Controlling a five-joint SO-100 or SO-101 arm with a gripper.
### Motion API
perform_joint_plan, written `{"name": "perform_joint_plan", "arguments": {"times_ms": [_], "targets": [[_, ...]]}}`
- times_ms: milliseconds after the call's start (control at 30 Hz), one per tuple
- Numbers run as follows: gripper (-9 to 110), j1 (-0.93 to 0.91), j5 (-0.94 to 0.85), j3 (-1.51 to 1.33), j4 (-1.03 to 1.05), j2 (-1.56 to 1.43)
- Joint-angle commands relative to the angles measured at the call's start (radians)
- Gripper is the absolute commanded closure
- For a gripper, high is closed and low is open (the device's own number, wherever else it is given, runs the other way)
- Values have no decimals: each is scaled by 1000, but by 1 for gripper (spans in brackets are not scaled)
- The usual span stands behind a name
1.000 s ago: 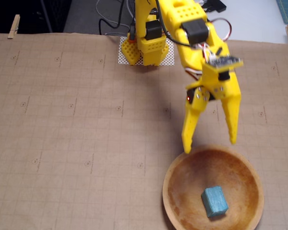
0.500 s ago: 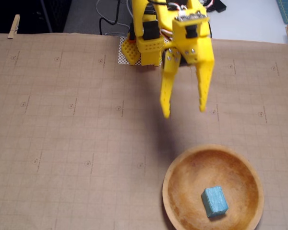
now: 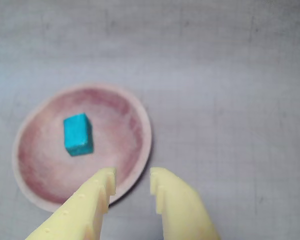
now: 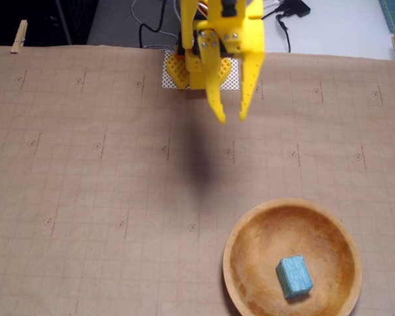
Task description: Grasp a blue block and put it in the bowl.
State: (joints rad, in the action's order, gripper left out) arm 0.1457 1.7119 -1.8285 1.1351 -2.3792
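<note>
Near the table's bottom right corner in the fixed view, blue block [image 4: 294, 276] resting inside bowl [image 4: 242, 232]; placing apparently done. Gripper [image 4: 232, 118] up by the far edge, fingers parted, holding nothing; only retreat left, probably.

Blue block [image 4: 294, 276] inside bowl [image 4: 250, 227], resting on bowl floor, off-centre toward lower right in fixed view. Bowl on counter [image 4: 85, 184], lower right of fixed view. End effector [image 4: 231, 118] above counter, up-left of bowl, apart from it. Wrist view: block [image 3: 78, 134] left of fingertips [image 3: 106, 176].
</note>
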Motion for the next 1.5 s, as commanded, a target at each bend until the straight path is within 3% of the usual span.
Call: {"name": "perform_joint_plan", "arguments": {"times_ms": [0,400,1467], "targets": [[97,-9,-9,9,40,-83],[103,-11,-9,-137,179,-224],[104,-118,-94,-736,106,-557]]}}
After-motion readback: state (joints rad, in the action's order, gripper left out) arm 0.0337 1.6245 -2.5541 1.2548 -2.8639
